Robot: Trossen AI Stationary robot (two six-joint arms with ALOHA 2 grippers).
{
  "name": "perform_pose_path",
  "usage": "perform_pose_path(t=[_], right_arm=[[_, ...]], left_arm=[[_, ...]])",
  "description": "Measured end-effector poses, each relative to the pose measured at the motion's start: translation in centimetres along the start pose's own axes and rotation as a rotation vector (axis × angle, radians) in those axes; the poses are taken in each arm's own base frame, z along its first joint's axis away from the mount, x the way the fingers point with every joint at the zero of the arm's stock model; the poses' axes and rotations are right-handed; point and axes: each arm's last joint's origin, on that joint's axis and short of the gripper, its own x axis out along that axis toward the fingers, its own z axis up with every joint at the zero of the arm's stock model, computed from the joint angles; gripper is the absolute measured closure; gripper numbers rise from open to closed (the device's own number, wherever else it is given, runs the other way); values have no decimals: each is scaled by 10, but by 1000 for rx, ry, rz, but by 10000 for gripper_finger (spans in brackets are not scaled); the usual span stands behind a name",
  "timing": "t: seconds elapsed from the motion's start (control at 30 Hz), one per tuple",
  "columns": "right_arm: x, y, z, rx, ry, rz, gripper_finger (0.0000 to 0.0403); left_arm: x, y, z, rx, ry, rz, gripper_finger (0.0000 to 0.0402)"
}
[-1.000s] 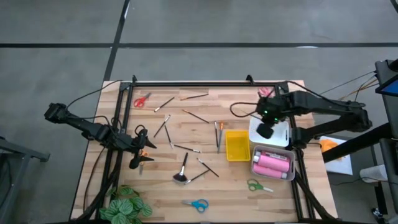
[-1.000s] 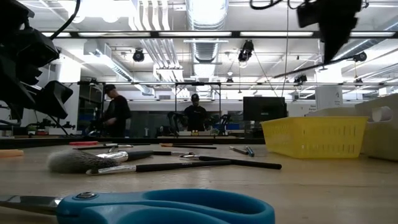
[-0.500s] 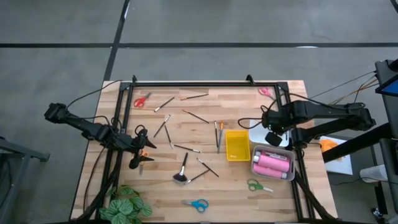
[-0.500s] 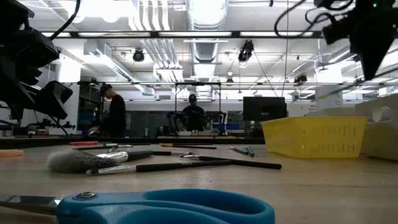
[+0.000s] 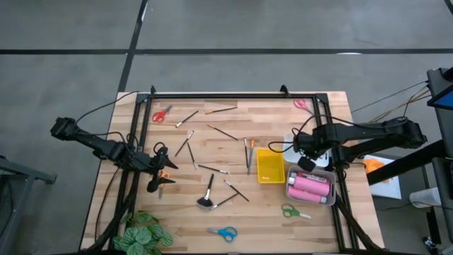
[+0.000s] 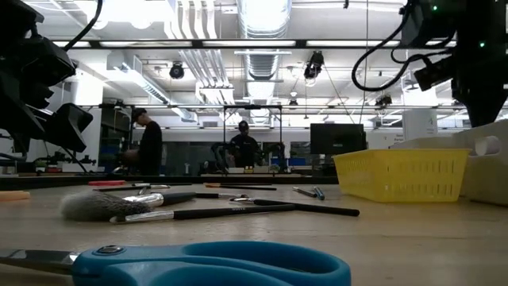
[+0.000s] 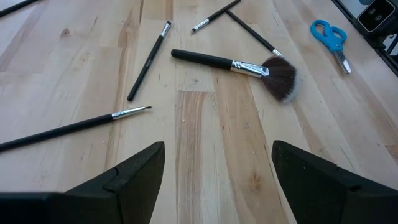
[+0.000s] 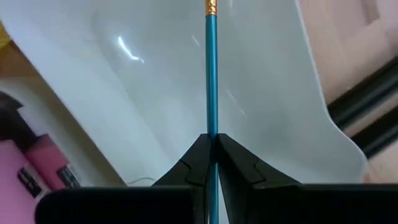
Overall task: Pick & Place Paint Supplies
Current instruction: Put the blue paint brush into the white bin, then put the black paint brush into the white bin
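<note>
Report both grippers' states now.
Left gripper: open, holding nothing.
Right gripper: shut on a teal brush over the white tray.

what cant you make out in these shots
- Teal brush in the right gripper: tip cut off by the right wrist view's edge; too small in the high view.
- White tray: mostly hidden under the right arm in the high view.
- Left gripper: finger bases cut off in the left wrist view.

The high view looks straight down; the low view faces level across the table. Each wrist view looks closely past its fingers. High, low and left wrist views share the fluffy black brush [image 5: 206, 200] [image 6: 99, 205] [image 7: 283, 76].
</note>
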Motion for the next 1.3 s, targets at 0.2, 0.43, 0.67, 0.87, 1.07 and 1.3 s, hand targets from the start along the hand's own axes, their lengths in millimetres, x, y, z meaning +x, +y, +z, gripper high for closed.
perform_pose_path(t=[0.2, 0.43, 0.67, 0.87, 1.07, 1.3], right_arm=[[12, 1, -2, -1, 3, -2, 384], [15, 1, -2, -2, 1, -2, 361], [14, 2, -1, 5, -11, 6, 291], [14, 2, -1, 7, -15, 9, 274], [11, 2, 0, 9, -19, 11, 274], [-7, 2, 7, 16, -82, -4, 274]], left_arm=[[0, 0, 0, 0, 0, 0, 101], [0, 0, 0, 0, 0, 0, 101], [0, 0, 0, 0, 0, 0, 101], [0, 0, 0, 0, 0, 0, 101], [0, 0, 0, 0, 0, 0, 101], [0, 0, 0, 0, 0, 0, 101]])
